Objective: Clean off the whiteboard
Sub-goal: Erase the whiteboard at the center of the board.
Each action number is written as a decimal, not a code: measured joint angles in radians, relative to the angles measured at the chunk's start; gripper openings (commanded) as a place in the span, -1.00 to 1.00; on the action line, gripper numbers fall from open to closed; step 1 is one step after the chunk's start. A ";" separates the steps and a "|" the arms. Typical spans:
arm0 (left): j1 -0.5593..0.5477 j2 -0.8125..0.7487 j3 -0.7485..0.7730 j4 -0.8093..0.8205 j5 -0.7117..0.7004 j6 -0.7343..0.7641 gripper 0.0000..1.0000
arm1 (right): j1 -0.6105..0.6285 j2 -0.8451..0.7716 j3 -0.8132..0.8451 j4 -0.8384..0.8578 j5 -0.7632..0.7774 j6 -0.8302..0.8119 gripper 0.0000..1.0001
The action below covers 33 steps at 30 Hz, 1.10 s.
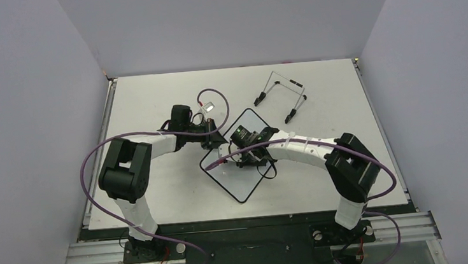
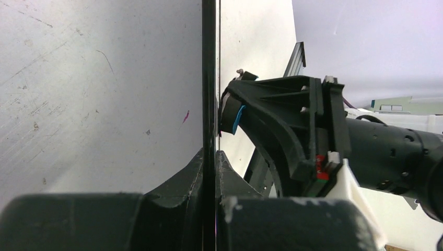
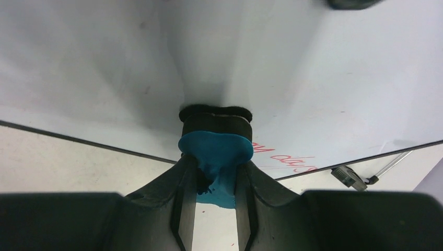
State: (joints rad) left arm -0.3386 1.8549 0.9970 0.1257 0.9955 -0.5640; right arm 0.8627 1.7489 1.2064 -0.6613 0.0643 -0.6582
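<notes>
The whiteboard (image 1: 239, 186) sits mid-table, turned like a diamond, with a thin black rim. My left gripper (image 1: 214, 139) is shut on the rim at the board's upper-left edge, and the left wrist view shows that rim (image 2: 209, 78) clamped edge-on between the jaws (image 2: 215, 157). My right gripper (image 1: 246, 153) is over the board, shut on a blue eraser (image 3: 217, 149) whose dark pad is pressed to the white face (image 3: 313, 78). Red handwriting (image 3: 284, 159) shows just right of the eraser near the board's edge. The left wrist view catches the eraser (image 2: 239, 117) against the board.
A thin wire easel stand (image 1: 281, 96) lies at the back right of the table, and one of its feet (image 3: 360, 178) shows just past the board's edge. Grey walls close in the table on three sides.
</notes>
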 measured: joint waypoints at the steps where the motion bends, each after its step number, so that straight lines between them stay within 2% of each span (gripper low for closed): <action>1: 0.000 0.000 0.000 0.000 0.000 0.000 -1.00 | 0.005 0.000 -0.011 0.000 0.003 -0.004 -1.00; 12: 0.000 0.000 0.000 -0.001 0.000 0.000 -1.00 | 0.116 0.014 -0.034 -0.081 -0.022 -0.037 -1.00; 19: 0.004 0.000 0.000 0.002 -0.002 -0.001 -1.00 | 0.030 0.064 0.086 -0.105 -0.043 0.025 -1.00; 24: 0.005 0.000 0.000 0.004 -0.004 -0.002 -1.00 | -0.022 0.065 0.085 -0.067 -0.012 0.037 -1.00; 29: 0.005 0.000 -0.003 0.004 -0.007 -0.005 -1.00 | -0.003 0.037 0.017 -0.026 0.005 0.006 -1.00; 33: 0.005 0.000 -0.004 0.005 -0.006 -0.007 -1.00 | 0.063 0.024 -0.037 -0.054 0.014 -0.019 -1.00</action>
State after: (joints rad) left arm -0.3336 1.8549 0.9932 0.1310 0.9890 -0.5709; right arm 0.9253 1.7725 1.1698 -0.7151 0.0788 -0.6769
